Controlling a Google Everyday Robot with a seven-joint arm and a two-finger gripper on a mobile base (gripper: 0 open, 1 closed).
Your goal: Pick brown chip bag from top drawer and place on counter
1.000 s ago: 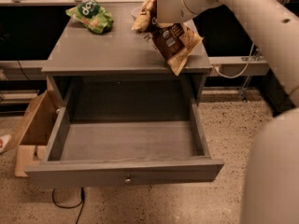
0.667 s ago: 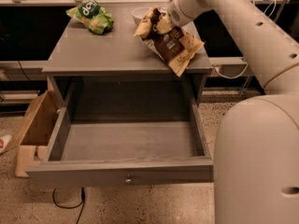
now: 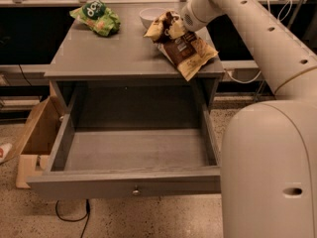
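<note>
The brown chip bag lies tilted on the right side of the grey counter, with its lower corner reaching over the front right edge. My gripper is at the bag's bunched upper end and is opening to let go of it. The arm reaches in from the upper right. The top drawer is pulled out wide below the counter, and nothing shows inside it. Its small round knob is on the front panel.
A green chip bag lies at the counter's back left. A white bowl stands at the back, just left of my gripper. An open cardboard box sits on the floor left of the drawer. My white base fills the lower right.
My gripper has moved down with the brown chip bag. The bag now lies lower and flatter on the counter's right side. The drawer has not moved.
</note>
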